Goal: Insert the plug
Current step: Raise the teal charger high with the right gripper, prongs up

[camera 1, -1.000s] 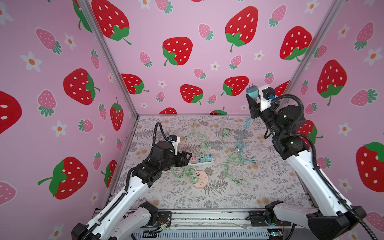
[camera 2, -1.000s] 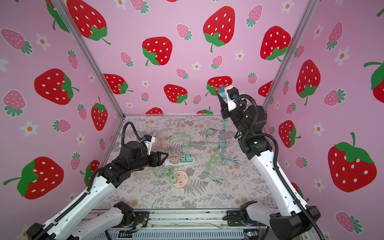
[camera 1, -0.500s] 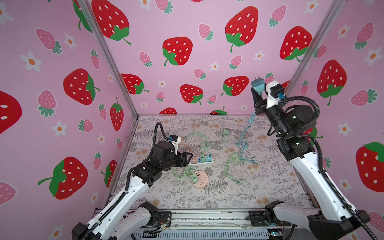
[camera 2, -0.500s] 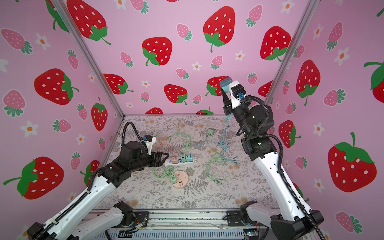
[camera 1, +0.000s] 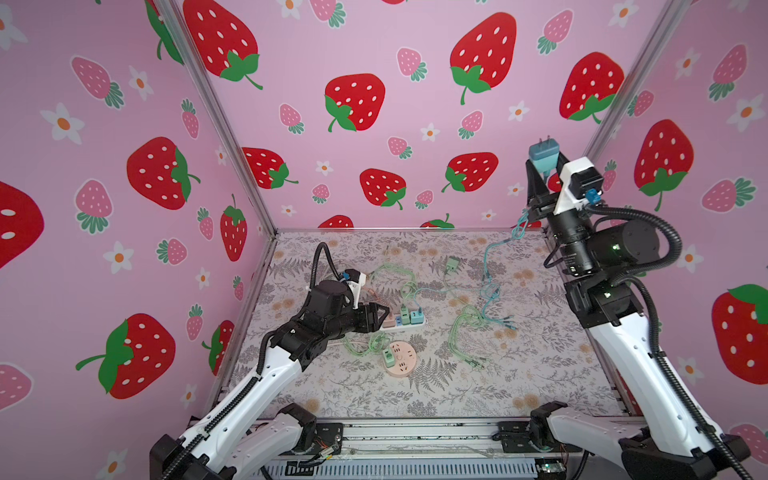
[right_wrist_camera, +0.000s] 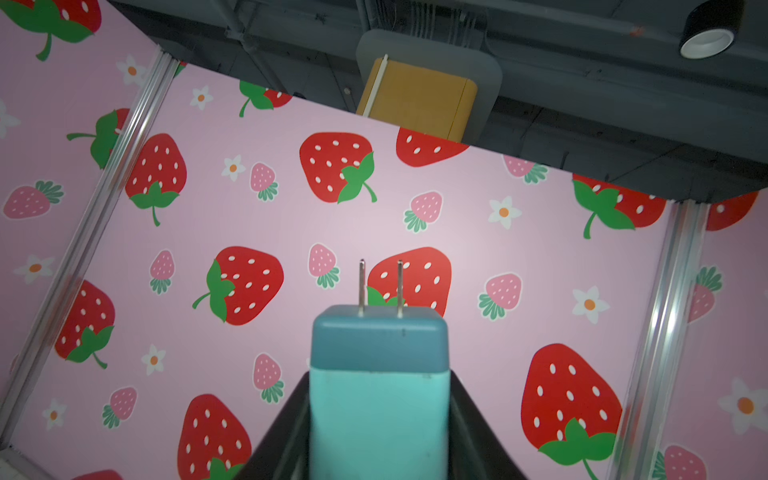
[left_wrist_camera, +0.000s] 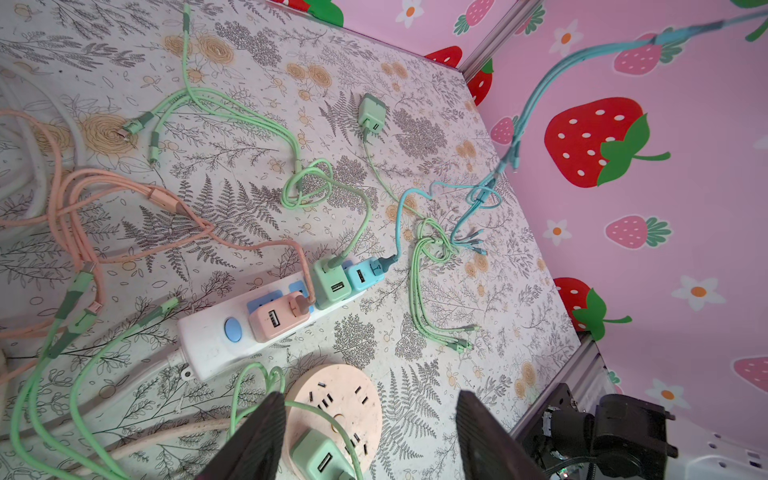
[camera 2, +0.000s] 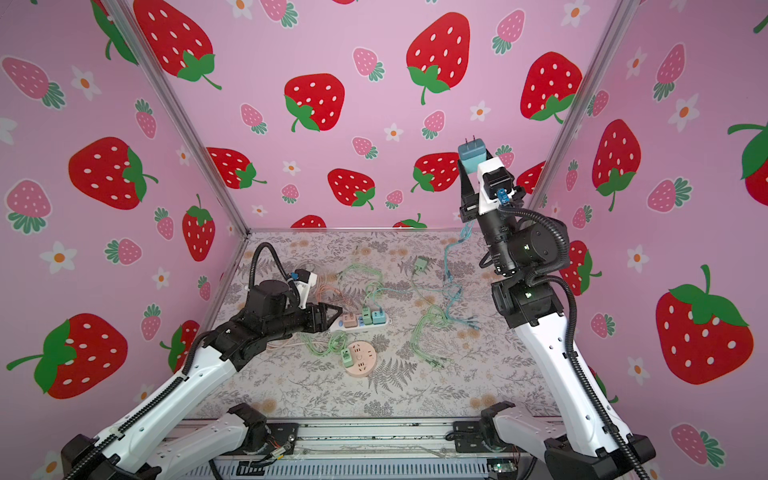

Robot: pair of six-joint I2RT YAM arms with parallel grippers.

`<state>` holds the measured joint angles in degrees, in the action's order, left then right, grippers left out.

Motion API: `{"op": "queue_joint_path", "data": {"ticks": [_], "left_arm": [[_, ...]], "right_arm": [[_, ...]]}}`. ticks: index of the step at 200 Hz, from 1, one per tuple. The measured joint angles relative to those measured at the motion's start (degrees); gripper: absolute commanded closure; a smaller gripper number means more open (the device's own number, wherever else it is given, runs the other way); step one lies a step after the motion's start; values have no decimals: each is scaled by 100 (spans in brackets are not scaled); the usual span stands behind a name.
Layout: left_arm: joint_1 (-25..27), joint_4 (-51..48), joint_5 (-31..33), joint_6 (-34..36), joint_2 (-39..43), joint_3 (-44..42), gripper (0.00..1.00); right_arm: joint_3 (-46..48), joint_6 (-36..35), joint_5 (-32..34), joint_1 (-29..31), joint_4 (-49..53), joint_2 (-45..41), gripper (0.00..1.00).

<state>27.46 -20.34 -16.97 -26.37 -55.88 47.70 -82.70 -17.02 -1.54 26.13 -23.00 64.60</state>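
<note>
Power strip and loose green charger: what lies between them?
A looped green cable, between power strip and loose green charger; the left wrist view shows it.

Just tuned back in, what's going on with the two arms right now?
The right hand grips a blue charger plug and holds it high above the table, prongs up, its blue cable hanging down. The left hand is open and empty, low beside the end of the white power strip. That strip already carries a pink charger, a green charger and a light-blue charger. The held plug is not yet inserted.
</note>
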Motion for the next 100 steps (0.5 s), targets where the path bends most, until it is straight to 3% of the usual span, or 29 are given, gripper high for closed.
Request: {"op": "queue_joint_path", "data": {"ticks": [31, 62, 100], "left_arm": [[0, 0, -22, -44, 20, -37, 32], [0, 22, -70, -70, 83, -42, 32], [0, 31, -345, -57, 42, -24, 30]], "right_arm": [[-341, -87, -31, 0, -262, -15, 86], [-568, 13, -352, 0, 219, -24, 86], [264, 415, -968, 0, 1156, -227, 86]]}}
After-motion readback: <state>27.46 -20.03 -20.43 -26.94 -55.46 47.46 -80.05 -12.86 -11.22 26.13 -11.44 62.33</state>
